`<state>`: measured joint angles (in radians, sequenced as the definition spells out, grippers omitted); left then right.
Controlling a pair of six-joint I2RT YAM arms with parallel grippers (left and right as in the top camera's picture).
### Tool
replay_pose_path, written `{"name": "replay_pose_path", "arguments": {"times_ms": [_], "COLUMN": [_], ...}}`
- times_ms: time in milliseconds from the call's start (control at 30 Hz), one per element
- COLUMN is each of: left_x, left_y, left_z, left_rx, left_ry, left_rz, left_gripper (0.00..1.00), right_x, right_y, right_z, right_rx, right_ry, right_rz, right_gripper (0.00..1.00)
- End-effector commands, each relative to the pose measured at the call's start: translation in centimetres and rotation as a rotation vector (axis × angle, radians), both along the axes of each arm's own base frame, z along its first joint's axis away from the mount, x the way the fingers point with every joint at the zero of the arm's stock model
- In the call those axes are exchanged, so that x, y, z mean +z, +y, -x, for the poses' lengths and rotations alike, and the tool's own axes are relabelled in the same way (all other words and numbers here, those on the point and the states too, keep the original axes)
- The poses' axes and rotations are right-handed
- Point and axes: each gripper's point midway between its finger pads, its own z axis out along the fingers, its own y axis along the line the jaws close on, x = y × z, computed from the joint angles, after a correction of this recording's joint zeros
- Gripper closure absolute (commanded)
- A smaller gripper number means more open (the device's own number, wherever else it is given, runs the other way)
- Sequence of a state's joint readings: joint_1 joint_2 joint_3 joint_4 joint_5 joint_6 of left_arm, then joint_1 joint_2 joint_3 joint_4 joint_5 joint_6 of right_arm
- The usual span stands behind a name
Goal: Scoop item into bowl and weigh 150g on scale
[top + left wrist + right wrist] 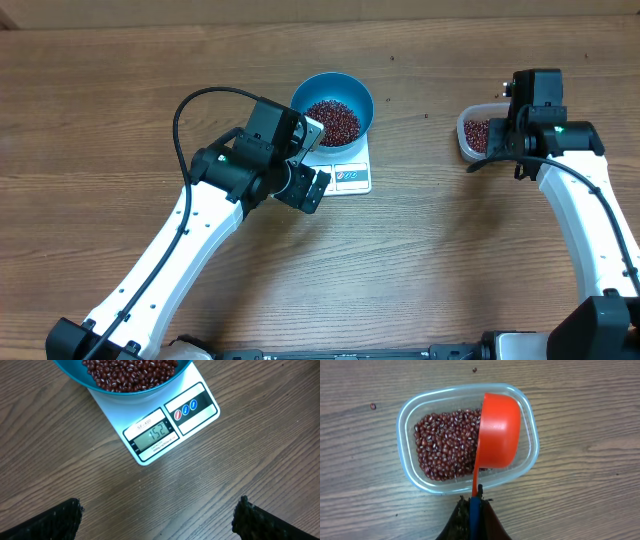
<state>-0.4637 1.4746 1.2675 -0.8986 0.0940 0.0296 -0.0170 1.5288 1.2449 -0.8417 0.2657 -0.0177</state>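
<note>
The blue bowl [333,105] stands on the white scale [350,177] and holds a pile of dark red beans [333,120]. In the left wrist view the scale [197,417] shows 152 on its display, with the bowl's rim [107,389] and beans [130,370] at the top. My left gripper [308,188] hovers just in front of the scale, open, with nothing between its fingers [57,522]. My right gripper [475,504] is shut on the handle of the red scoop [499,430], whose rounded back faces up over the clear tub [405,425] of beans [445,447].
The clear tub [470,135] sits at the right of the table beneath my right gripper [518,140]. Two stray beans [372,406] lie on the wood beyond the tub. Bare wooden table [430,260] spreads between the arms.
</note>
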Motion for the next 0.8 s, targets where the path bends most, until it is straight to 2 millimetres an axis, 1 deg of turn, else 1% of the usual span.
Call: {"name": "replay_pose_path", "arguments": {"times_ms": [0,100,200,267,333,367,433,500,533,567,633,767], "left_x": [1.0,1.0,1.0,1.0,1.0,1.0,1.0,1.0,1.0,1.0,1.0,1.0], "left_y": [0.1,0.1,0.0,0.1,0.0,0.0,0.0,0.1,0.0,0.0,0.1,0.1], "left_z": [0.0,0.0,0.0,0.0,0.0,0.0,0.0,0.0,0.0,0.0,0.0,0.0], "left_rx": [-0.005,-0.005,-0.006,-0.005,-0.006,-0.006,-0.006,-0.005,-0.006,-0.006,-0.005,-0.005], "left_ry": [-0.025,-0.025,-0.025,-0.025,-0.025,-0.025,-0.025,-0.025,-0.025,-0.025,-0.025,-0.025], "left_rz": [0.016,0.016,0.016,0.016,0.016,0.016,0.016,0.016,0.016,0.016,0.016,0.016], "left_gripper": [0.0,0.0,0.0,0.01,0.0,0.0,0.0,0.0,0.0,0.0,0.0,0.0], "right_x": [2.0,3.0,6.2,7.6,8.8,9.3,10.1,10.6,10.8,10.9,10.5,8.3], "right_y": [0.4,1.9,5.1,7.0,9.5,11.1,13.9,15.7,16.5,17.8,18.9,21.4], "right_z": [-0.7,-1.5,-2.5,-2.7,-2.9,-2.8,-2.4,-2.0,-2.0,-2.0,-2.2,-2.4], "right_rx": [-0.006,0.04,0.172,0.272,0.424,0.525,0.687,0.794,0.834,0.888,0.915,0.963], "right_ry": [-0.069,-0.103,-0.189,-0.229,-0.27,-0.287,-0.312,-0.336,-0.344,-0.359,-0.355,-0.303], "right_rz": [-0.023,-0.098,-0.236,-0.292,-0.332,-0.346,-0.378,-0.394,-0.398,-0.402,-0.409,-0.433], "right_gripper": [0.96,0.97,0.96,0.96,0.96,0.96,0.96,0.96,0.96,0.96,0.96,0.96]}}
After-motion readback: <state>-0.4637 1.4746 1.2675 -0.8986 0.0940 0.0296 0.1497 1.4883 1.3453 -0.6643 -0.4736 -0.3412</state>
